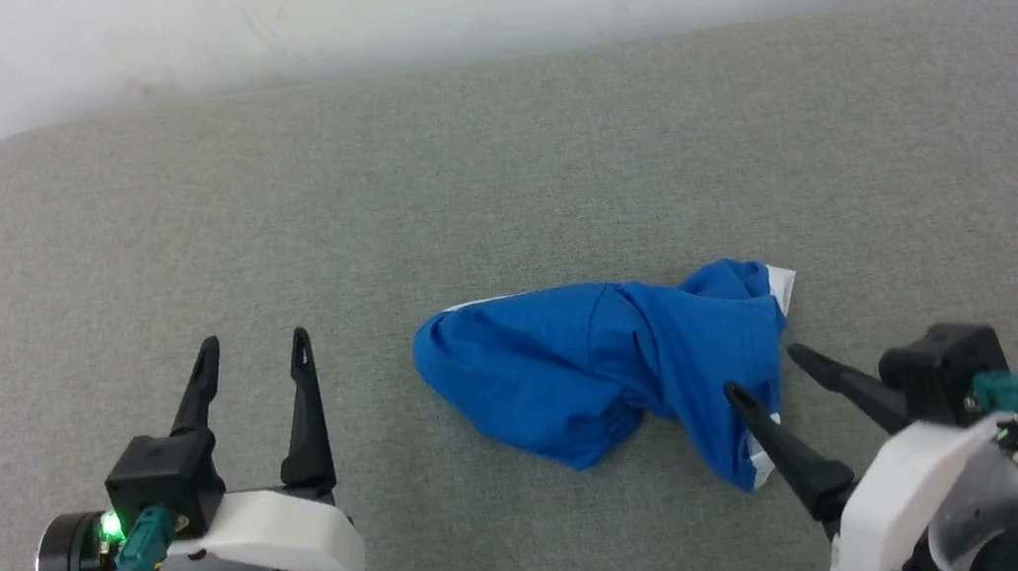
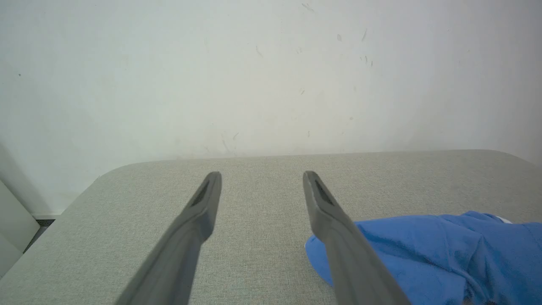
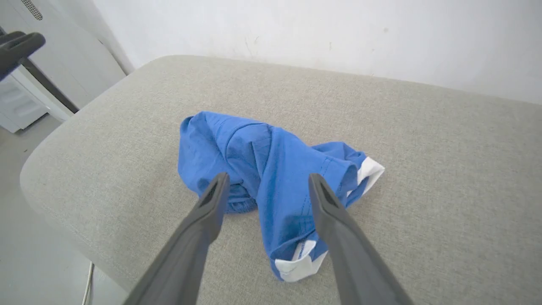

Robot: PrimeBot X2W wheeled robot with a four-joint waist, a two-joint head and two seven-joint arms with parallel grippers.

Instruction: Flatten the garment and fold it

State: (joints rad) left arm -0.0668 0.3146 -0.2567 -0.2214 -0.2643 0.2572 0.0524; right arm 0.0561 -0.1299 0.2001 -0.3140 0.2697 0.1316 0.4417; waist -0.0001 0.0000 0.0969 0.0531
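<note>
One crumpled heap is all the bright royal-blue thin-fabric shorts with white trim (image 1: 600, 362) amount to. They lie twisted near the middle of the grey cloth-covered desk (image 1: 162, 225), a little towards its near right. By my judgement the flattening has hardly begun and the folding is far off.

The right hand (image 1: 762, 369) holds its two dark fingers spread wide over the shorts' near right end, pinching nothing. The left hand (image 1: 255, 339), just as wide and empty, hovers well to the left of the heap.

The next move probably calls for the right hand alone to take the near right end and draw it left, while the left hand stays open and clear.

The right wrist view shows the shorts (image 3: 262, 169) with two white hem corners, one near and one to the right, plainer than from the head. The head view gives the spacing of both hands. The left wrist view catches the heap's rounded left end (image 2: 444, 254) beside that hand's (image 2: 262, 173) right finger.
</note>
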